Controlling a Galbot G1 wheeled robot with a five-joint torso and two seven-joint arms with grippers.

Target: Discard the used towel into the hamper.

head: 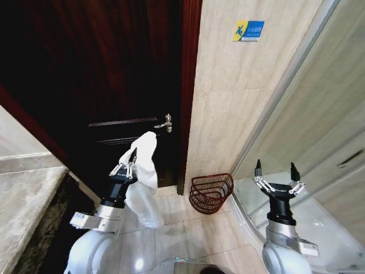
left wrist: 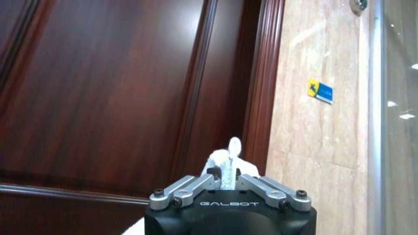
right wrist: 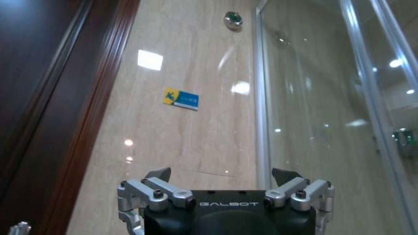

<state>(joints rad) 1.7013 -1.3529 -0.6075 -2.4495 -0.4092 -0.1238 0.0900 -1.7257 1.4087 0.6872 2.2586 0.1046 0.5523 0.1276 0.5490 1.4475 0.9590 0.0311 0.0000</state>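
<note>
A white towel [head: 145,177] hangs from my left gripper [head: 130,160], which is shut on its upper end in front of the dark wooden door. In the left wrist view the towel [left wrist: 225,164] pokes up between the shut fingers. The hamper [head: 211,193], a dark red-brown wire basket, stands upright on the floor against the marble wall, to the right of the towel and lower. My right gripper [head: 276,172] is held up on the right, open and empty, near the glass shower panel; its fingers [right wrist: 158,175] stand wide apart.
The dark wooden door [head: 114,85] with a metal handle [head: 165,124] is ahead. A marble wall [head: 239,103] with a blue and yellow sign [head: 248,30] is to its right. A curved glass shower enclosure [head: 319,171] is at right, a stone counter [head: 23,200] at left.
</note>
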